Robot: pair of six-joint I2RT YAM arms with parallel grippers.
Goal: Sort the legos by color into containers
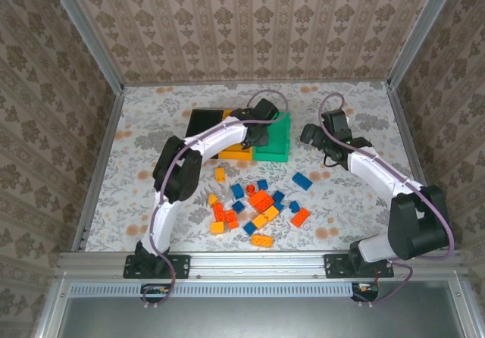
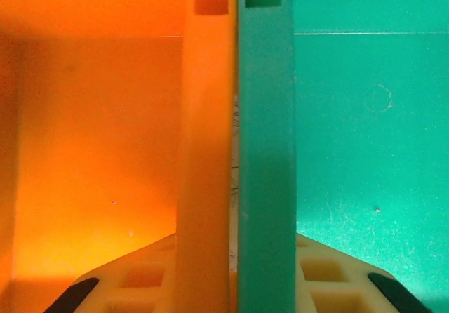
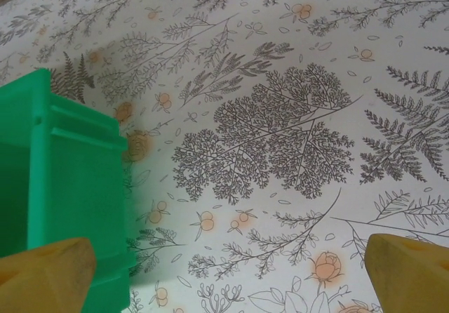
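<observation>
My left gripper (image 2: 235, 288) is closed on the row of bins (image 1: 201, 118) at the far middle of the table (image 1: 144, 126), pinching the touching walls of the orange bin (image 2: 91, 151) and green bin (image 2: 365, 137). My right gripper (image 3: 228, 267) hangs wide open and empty, just right of the green bin. The bricks (image 1: 258, 201) lie scattered nearer me. I judge them light, rigid and slick, best pinched across their flat sides

3 joined containers (image 1: 276, 137), 1 black, 1 orange, 1 green, about 19 loose legos (image 1: 261, 200)
</observation>
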